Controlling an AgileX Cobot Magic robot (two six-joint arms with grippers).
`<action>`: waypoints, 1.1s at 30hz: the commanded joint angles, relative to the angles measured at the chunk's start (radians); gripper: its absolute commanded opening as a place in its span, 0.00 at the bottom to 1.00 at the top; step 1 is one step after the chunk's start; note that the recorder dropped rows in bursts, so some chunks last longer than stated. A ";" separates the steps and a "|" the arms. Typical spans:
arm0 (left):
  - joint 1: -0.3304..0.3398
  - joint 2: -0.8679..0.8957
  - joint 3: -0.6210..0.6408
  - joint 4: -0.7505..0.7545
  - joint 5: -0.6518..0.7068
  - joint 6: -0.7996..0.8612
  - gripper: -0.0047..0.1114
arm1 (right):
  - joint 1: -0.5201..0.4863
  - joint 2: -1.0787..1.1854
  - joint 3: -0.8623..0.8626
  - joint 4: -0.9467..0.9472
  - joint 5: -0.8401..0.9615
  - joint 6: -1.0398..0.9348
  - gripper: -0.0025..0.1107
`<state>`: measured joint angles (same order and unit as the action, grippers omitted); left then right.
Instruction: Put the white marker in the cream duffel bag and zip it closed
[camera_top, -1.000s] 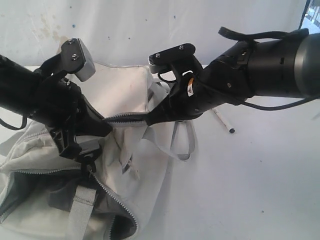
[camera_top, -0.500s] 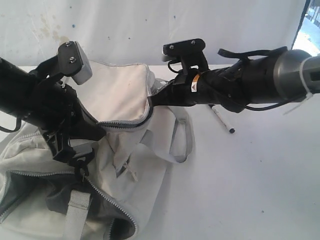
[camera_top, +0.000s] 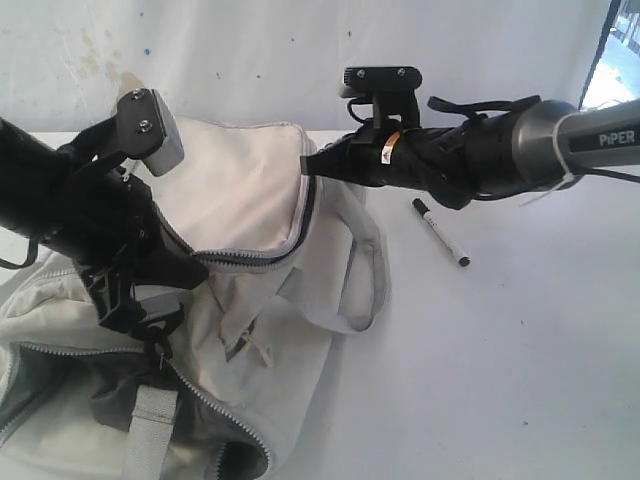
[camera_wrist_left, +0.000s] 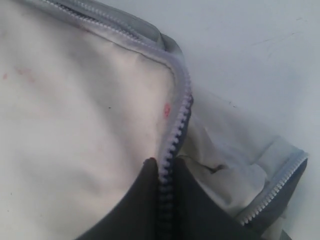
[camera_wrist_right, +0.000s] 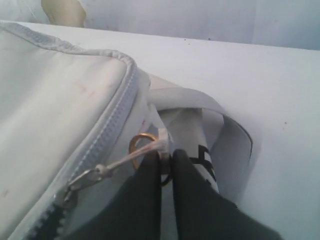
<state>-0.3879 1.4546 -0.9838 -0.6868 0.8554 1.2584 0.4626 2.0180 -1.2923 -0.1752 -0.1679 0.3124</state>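
Exterior view: the cream duffel bag (camera_top: 240, 190) is seen slumped on the white table (camera_top: 500, 380). The white marker (camera_top: 441, 232) is found outside it, laid flat on the table off the bag's strap side and clear of the fabric. Its black cap is turned toward the bag's upper corner. A grey webbing strap (camera_top: 365, 270) is looped on the table between the bag and the marker.

The right gripper (camera_top: 310, 163) is placed at the bag's upper corner, the one nearest the marker. In the right wrist view its fingers are pressed together on the translucent zipper pull (camera_wrist_right: 125, 162), which is stretched straight from the slider. A gold ring (camera_wrist_right: 142, 145) is seen just beside the fingertips.

The left gripper (camera_wrist_left: 164, 170) is set on the bag's zipper (camera_wrist_left: 180, 115) line, on the side of the bag away from the marker. In the left wrist view its dark fingers are closed on the zippered edge, with teeth showing between them.

At the end of the bag farthest from the marker the fabric is left gaping, and dark grey lining (camera_top: 120, 400) is exposed there.
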 joint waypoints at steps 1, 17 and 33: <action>-0.003 -0.012 -0.004 0.042 0.031 -0.019 0.04 | -0.023 0.028 -0.063 0.022 -0.016 0.013 0.02; -0.001 -0.012 -0.004 0.082 -0.001 -0.058 0.04 | -0.023 0.126 -0.212 0.022 0.061 0.080 0.02; -0.001 -0.012 -0.004 0.082 -0.082 -0.052 0.04 | -0.005 -0.036 -0.212 0.022 0.441 0.043 0.61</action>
<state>-0.3879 1.4546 -0.9838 -0.6134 0.8104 1.2079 0.4490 2.0288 -1.4947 -0.1558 0.1886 0.3923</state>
